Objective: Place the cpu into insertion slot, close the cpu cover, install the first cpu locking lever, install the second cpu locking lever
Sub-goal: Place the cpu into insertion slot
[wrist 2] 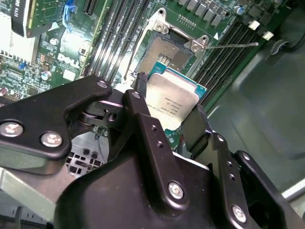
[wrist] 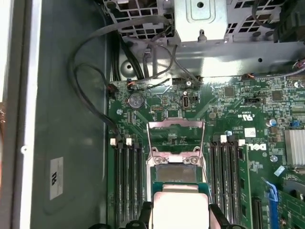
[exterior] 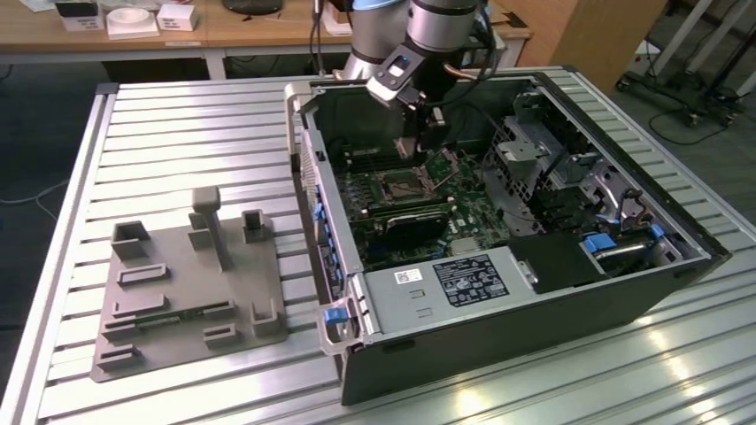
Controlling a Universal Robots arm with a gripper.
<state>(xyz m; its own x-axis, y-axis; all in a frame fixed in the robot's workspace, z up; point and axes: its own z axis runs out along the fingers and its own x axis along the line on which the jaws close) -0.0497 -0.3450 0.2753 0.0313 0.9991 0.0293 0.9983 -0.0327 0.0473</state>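
In the exterior view my gripper (exterior: 423,146) reaches down into the open computer case, just above the insertion slot (exterior: 399,186). Both wrist views show the gripper (wrist 2: 169,114) (wrist: 180,218) shut on the cpu (wrist 2: 174,102) (wrist: 180,207), a silvery square chip on a green base held by two opposite edges. The chip hangs tilted a little above one edge of the insertion slot (wrist 2: 169,52) (wrist: 174,172), whose dark centre is bare. The cpu cover (wrist: 175,125) stands swung open from its hinge. A thin locking lever (wrist 2: 233,45) sticks out sideways, unlatched.
Long black memory slots (wrist: 126,181) (wrist: 228,176) flank the socket on both sides. A grey power supply box (exterior: 455,279) and a metal drive cage (exterior: 543,150) sit inside the case. A grey fixture plate (exterior: 177,283) lies on the slatted table at the exterior view's left.
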